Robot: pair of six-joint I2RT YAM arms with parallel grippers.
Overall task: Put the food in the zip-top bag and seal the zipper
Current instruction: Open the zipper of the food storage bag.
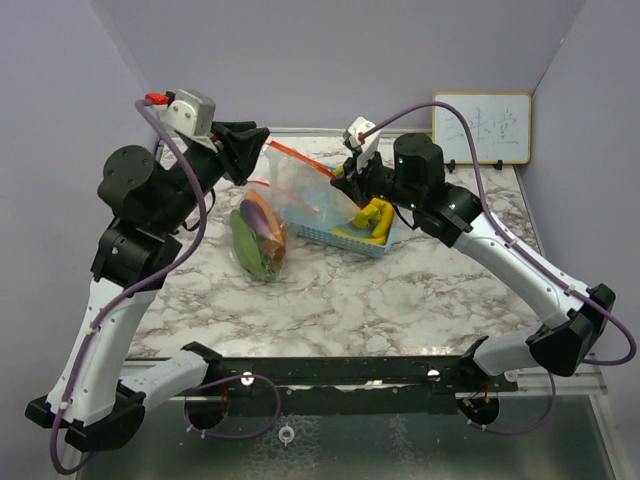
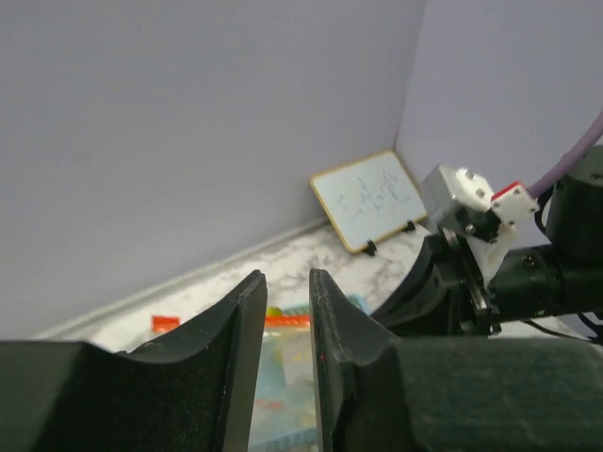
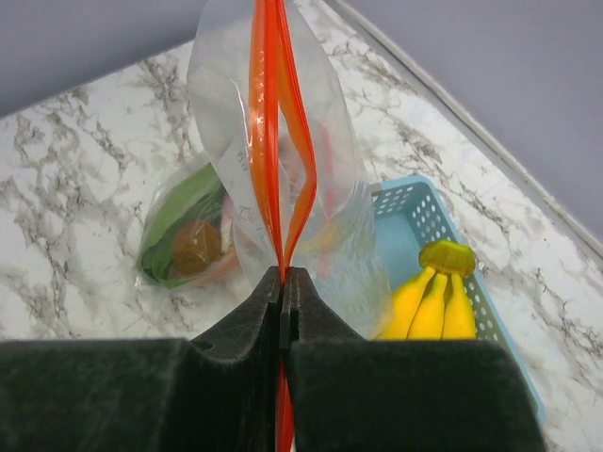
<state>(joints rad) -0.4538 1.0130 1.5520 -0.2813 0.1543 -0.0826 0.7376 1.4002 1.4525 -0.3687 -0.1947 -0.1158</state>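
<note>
A clear zip-top bag (image 1: 300,195) with an orange zipper (image 1: 300,158) hangs upright over the table. A second bag lies on the marble to its left and holds a green leafy vegetable (image 1: 247,250), a purple eggplant (image 1: 265,222) and a brown round fruit (image 3: 196,247). My right gripper (image 3: 283,278) is shut on the right end of the hanging bag's zipper (image 3: 268,122), which gapes apart above the jaws. My left gripper (image 2: 287,287) stands open at the bag's upper left corner, a narrow gap between its pads, the zipper (image 2: 285,320) showing beyond them. Yellow bananas (image 3: 438,301) lie in the basket.
A blue mesh basket (image 1: 345,238) sits on the marble table (image 1: 400,290) just right of the second bag, under my right wrist. A small whiteboard (image 1: 481,128) leans on the back wall at the right. Walls close in the left, back and right sides.
</note>
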